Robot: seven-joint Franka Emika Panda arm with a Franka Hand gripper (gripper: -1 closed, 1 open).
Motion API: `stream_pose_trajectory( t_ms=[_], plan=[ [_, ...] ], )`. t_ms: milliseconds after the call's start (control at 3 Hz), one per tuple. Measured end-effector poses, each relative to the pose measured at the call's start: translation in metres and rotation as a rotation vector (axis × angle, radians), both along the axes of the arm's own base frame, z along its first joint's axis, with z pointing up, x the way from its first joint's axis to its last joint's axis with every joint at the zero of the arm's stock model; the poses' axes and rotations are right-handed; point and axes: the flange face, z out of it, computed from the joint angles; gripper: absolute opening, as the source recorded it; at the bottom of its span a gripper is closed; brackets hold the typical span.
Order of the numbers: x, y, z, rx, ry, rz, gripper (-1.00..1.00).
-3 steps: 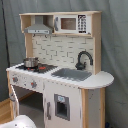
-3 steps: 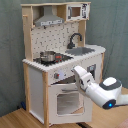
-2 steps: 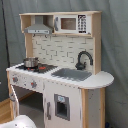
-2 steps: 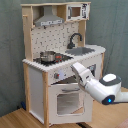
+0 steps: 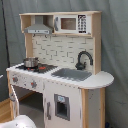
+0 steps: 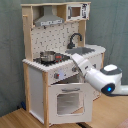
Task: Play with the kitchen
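Second exterior view: gripper in the air in front of the kitchen.

In the second exterior view the white arm enters from about four o'clock and stretches toward ten o'clock, its rounded joint with a blue light low on the second exterior view's right. The far end is hidden from sight. In the first exterior view only a white rounded part shows at seven o'clock.

a staged lab corner: grey curtain backdrop, wooden floor, toy kitchen.
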Motion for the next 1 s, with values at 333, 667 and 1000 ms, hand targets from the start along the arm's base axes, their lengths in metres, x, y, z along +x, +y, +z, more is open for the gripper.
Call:
stream_pose_trajectory(
  t_ms=[333, 667, 1000],
  plan=[
    [0.002, -0.007, 0.028, -0.053, 0.032, -0.027, 1.0],
    [0.001, -0.016, 0.054, -0.089, 0.071, -0.054, 1.0],
    [-0.001, -0.025, 0.075, -0.122, 0.115, -0.08, 1.0]
  ],
)
